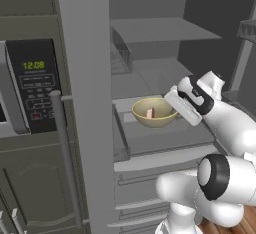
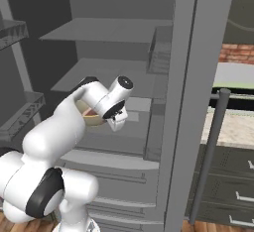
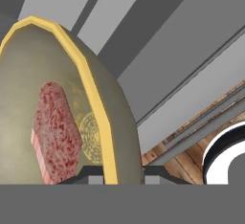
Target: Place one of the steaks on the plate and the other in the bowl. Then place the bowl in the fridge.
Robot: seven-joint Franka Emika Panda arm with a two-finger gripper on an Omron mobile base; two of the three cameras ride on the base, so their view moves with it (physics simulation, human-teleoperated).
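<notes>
1. The bowl [image 1: 154, 112] is sitting just over a middle shelf [image 1: 170, 137] inside the open fridge [image 1: 85, 103], a steak [image 1: 150, 113] lying in its pale hollow; whether its base is touching the shelf cannot be told.
2. In the hand view the steak [image 3: 55, 132] is leaning against the inner wall of the bowl [image 3: 103, 117], left of the yellow rim.
3. The gripper [image 3: 123, 176] is clenching the bowl's rim, one finger inside and one outside, at the bowl's right side.
4. The white arm is reaching in from the near right, wrist level with the bowl.
5. Left of the fridge, a microwave panel [image 1: 34, 85] is glowing with clock digits.
</notes>
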